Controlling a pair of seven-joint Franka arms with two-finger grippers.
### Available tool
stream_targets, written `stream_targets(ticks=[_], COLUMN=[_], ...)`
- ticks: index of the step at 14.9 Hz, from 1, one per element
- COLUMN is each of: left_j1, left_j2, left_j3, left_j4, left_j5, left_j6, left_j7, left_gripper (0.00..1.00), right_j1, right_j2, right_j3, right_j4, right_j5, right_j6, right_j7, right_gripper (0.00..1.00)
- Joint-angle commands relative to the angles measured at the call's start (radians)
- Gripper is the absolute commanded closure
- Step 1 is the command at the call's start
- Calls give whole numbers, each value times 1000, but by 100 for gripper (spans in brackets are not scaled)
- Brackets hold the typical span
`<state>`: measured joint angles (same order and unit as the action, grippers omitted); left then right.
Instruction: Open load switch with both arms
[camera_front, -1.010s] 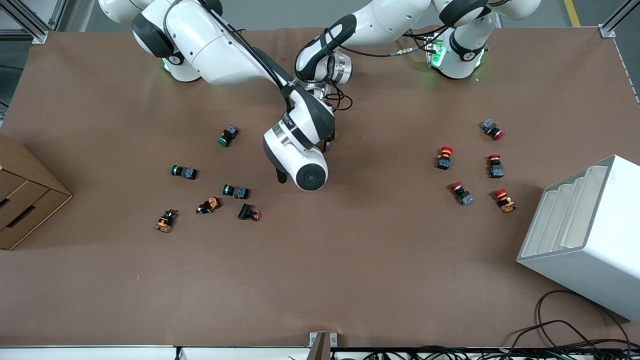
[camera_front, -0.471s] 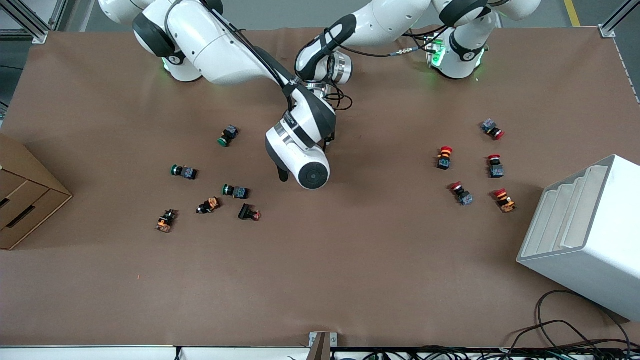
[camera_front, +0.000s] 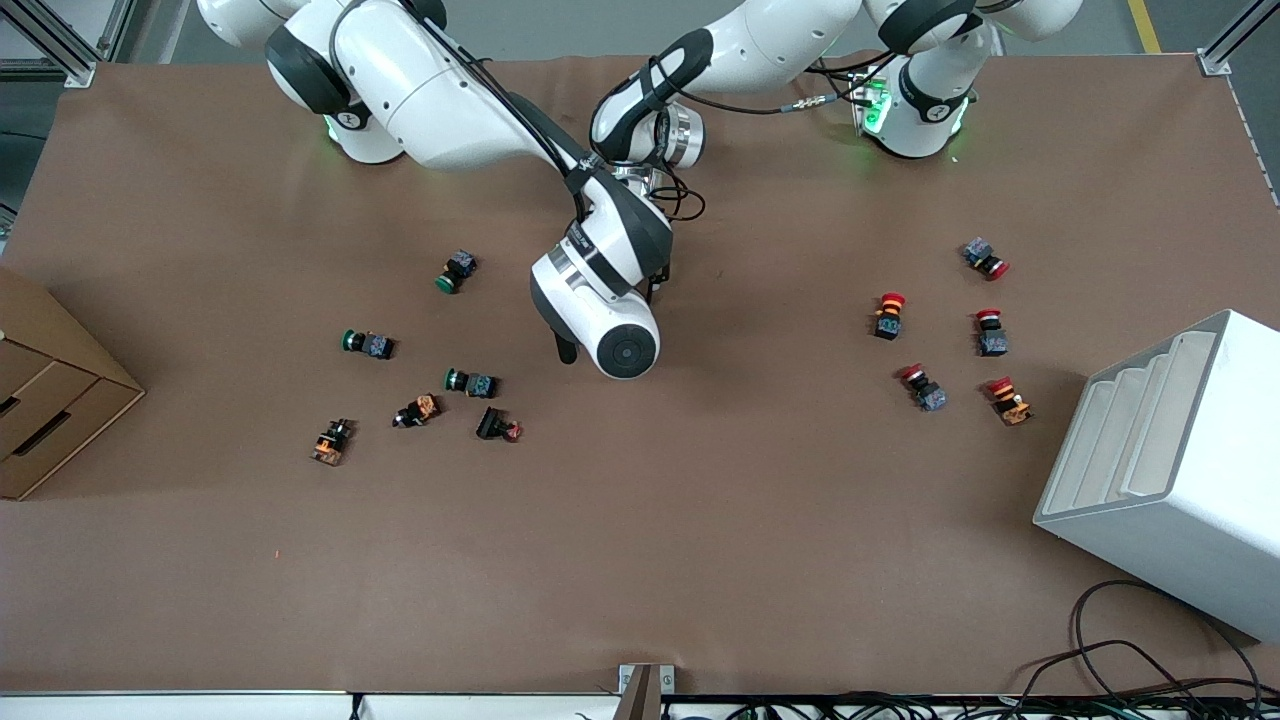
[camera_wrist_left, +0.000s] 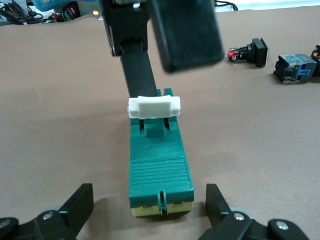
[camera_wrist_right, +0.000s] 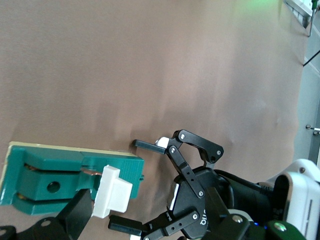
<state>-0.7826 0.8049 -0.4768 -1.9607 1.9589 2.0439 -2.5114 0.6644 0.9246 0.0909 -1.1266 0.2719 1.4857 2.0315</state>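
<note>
The load switch is a dark-green block with a white lever, lying flat on the brown table. It also shows in the right wrist view, load switch and lever. My left gripper is open, its fingers either side of the switch's end and apart from it. My right gripper is open over the lever end. Its fingers are well above the table. In the front view the right arm's wrist hides the switch near the table's middle.
Green-capped push buttons and others lie toward the right arm's end, red-capped ones toward the left arm's end. A cardboard box stands at one table end and a white rack at the other. Cables trail by the front edge.
The right arm's wrist has shifted very slightly toward the left arm's end. Nothing else has visibly moved.
</note>
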Motion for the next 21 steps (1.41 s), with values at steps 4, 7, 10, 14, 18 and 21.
stream_targets(ticks=[4, 7, 10, 14, 18, 21], left_j1=[-6, -4, -4, -1, -1, 0], left_j2=[7, 7, 7, 7, 8, 8], left_j3=[4, 4, 4, 4, 4, 6], left_j4=[8, 8, 8, 9, 16, 16], left_j5=[15, 15, 15, 15, 15, 15], left_j6=[-8, -8, -14, -14, -14, -14], left_j7=[5, 5, 5, 6, 8, 8], left_gripper=[1, 1, 1, 1, 1, 1], right_j1=[-124, -189, -291, -434, -574, -638], right_j2=[-101, -154, -237, -395, -481, -520], right_j3=[-13, -8, -10, -10, -10, -11], right_j4=[-4, -13, -38, -116, -139, -151], right_j5=[-44, -204, -221, -269, -307, -341], right_j6=[-22, -12, -13, -15, -38, -39], right_j7=[-395, -625, -921, -1412, -1787, -1919], right_gripper=[0, 0, 0, 0, 0, 0])
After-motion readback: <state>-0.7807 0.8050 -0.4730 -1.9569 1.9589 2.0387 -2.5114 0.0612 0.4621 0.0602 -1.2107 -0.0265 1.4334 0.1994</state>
